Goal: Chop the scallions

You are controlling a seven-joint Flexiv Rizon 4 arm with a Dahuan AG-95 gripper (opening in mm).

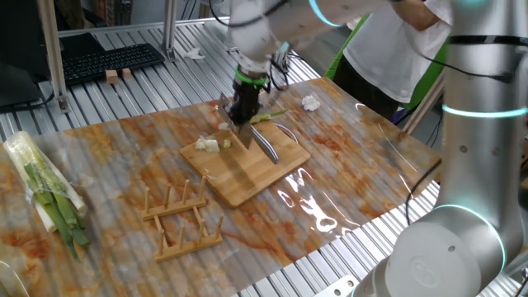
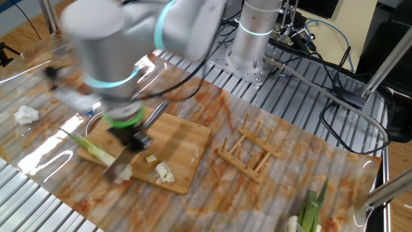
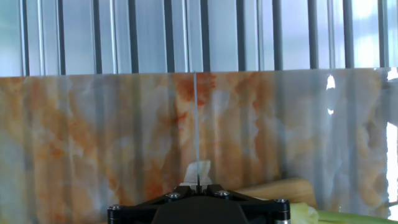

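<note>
A: Gripper (image 1: 244, 111) state?

B: Clamped on a knife (image 1: 262, 142) — fingers closed tight on the blade's spine, blade angled down onto the wooden cutting board (image 1: 247, 169). In the hand view the blade (image 3: 196, 124) shows edge-on as a thin vertical line above the black gripper body.

A: Scallions?

B: The long scallion stalk (image 2: 90, 147) lies across the board's edge nearest the crumpled tissue (image 2: 26, 115), its green end hanging off onto the marbled mat (image 2: 270, 200). The knife (image 2: 119, 167) sits at its white end. Short cut chunks (image 2: 165, 171) lie on the board just beside the blade, near the board's outer edge. In one fixed view the chunks (image 1: 211, 144) sit at the board's corner toward the wrapped bundle.

A: Anything else on the table?

B: Wooden rack (image 1: 180, 210) just off the board, on the mat. Bundle of green-and-white stalks in clear plastic (image 1: 49, 194) near the mat's far end, well apart from the board. A person in a white shirt (image 1: 396, 41) stands behind the table.
</note>
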